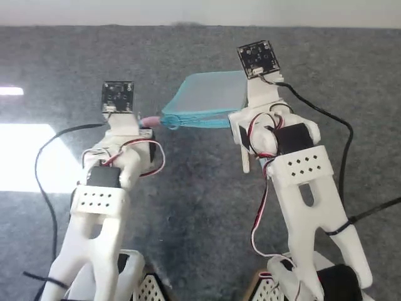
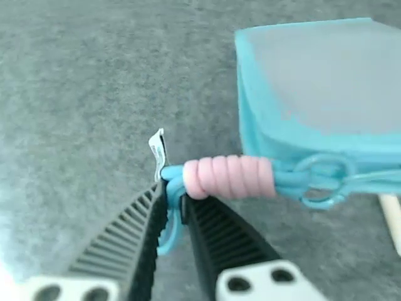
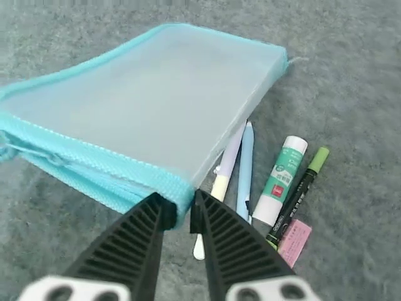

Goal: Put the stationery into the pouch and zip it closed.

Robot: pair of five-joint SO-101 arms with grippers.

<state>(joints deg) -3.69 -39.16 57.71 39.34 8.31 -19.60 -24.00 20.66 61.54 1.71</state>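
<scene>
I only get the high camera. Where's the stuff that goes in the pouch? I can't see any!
Observer: On the grey mat beside the pouch: a lilac pen, a blue pen, a glue stick, a green marker and a pink eraser.
Operator: Is anyone holding the pouch?
Observer: Yes, the right arm's jaws are shut on its zipper-side corner.
Operator: And the other arm?
Observer: The left arm's jaws pinch the blue cord next to the pink pull.

The glue stick [image 3: 280, 180] label and the green marker [image 3: 298, 194] carry print too small to read.
</scene>
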